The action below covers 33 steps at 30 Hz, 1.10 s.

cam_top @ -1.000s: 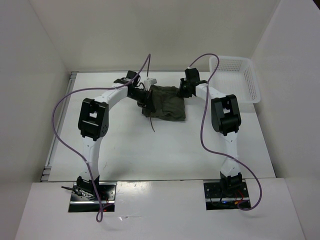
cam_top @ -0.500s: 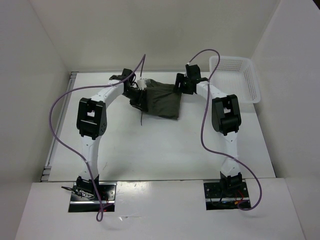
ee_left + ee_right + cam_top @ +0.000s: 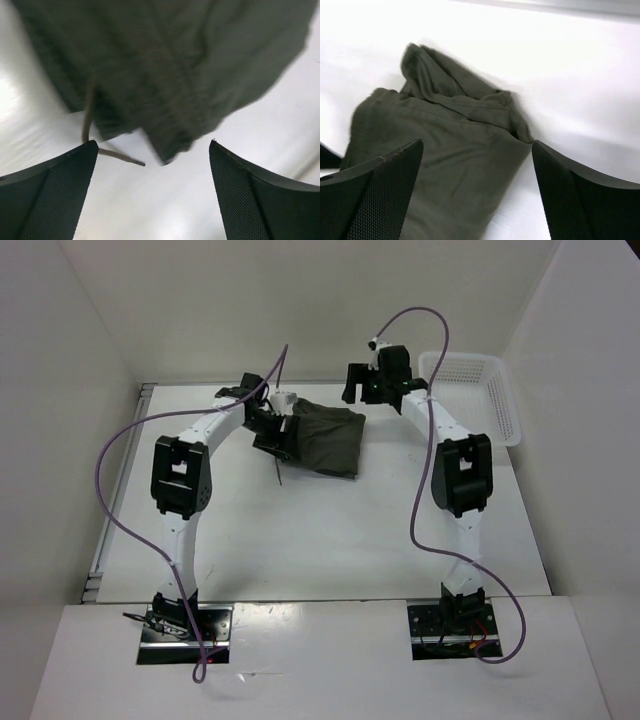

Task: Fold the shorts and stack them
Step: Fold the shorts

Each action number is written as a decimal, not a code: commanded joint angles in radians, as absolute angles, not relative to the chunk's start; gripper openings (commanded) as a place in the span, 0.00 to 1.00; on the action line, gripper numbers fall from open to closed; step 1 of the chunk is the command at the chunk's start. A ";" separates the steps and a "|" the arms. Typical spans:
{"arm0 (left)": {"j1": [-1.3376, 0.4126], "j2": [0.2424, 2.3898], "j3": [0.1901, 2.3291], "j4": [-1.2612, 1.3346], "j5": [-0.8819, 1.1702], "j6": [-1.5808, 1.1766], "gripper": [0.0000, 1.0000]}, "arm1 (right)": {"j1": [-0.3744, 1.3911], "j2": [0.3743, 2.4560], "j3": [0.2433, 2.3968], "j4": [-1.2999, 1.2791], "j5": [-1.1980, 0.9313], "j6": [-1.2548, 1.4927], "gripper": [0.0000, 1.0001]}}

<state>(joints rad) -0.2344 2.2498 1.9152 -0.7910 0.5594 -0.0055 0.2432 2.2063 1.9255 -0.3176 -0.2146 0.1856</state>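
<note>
1. The dark olive-green soft cloth shorts (image 3: 325, 440) lay bunched in a rough rectangle on the white table (image 3: 300, 540), toward its far edge, between the two arms.
2. Their thin drawstring (image 3: 88, 112) trailed onto the table on the left.
3. The left gripper (image 3: 152, 150) sat just beside the shorts' left edge, fingers spread, holding nothing.
4. The right gripper (image 3: 477, 144) hung over the shorts' far right corner, fingers likewise apart and empty.
5. A white plastic mesh basket (image 3: 465, 390) stood to the right, apart from the shorts.

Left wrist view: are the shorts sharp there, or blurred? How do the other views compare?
Left wrist: the shorts are smeared by blur, with glare on the table; right wrist: folds read clearly; top external: sharp, evenly lit.
</note>
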 commanded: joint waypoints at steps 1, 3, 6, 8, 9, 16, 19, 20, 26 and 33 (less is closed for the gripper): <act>-0.219 2.135 1.967 -0.752 0.347 0.000 0.99 | 0.238 2.017 1.932 -0.319 -0.138 0.054 0.95; -0.209 2.113 1.967 -0.743 0.281 0.000 0.99 | 0.238 1.939 1.893 -0.342 -0.100 0.009 0.95; -0.183 2.066 1.924 -0.720 0.250 0.000 0.99 | 0.238 1.817 1.806 -0.342 -0.035 -0.061 0.96; -0.169 2.010 1.885 -0.707 0.227 0.000 0.99 | 0.238 1.751 1.734 -0.342 0.003 -0.098 0.98; -0.155 1.972 1.875 -0.693 0.216 0.000 0.99 | 0.238 1.682 1.711 -0.353 0.017 -0.107 0.99; -0.028 1.775 1.724 -0.623 0.020 0.000 0.99 | 0.207 1.344 1.412 -0.327 0.196 -0.233 0.99; 0.107 1.691 1.616 -0.601 0.041 0.000 0.99 | 0.119 1.214 1.318 -0.307 0.218 -0.233 0.99; 0.142 1.651 1.589 -0.588 0.052 0.000 0.99 | 0.091 1.185 1.277 -0.307 0.228 -0.223 0.99; 0.285 1.525 1.459 -0.557 0.081 0.000 0.99 | -0.005 0.994 1.141 -0.285 0.219 -0.189 0.99; 0.305 1.464 1.436 -0.557 0.081 0.000 0.99 | -0.048 0.867 1.095 -0.295 0.219 -0.140 0.99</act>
<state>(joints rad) 0.2951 1.5192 1.4414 -0.5953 0.0689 -0.0036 -0.0303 0.9104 1.1156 -0.3241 0.2070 -0.1638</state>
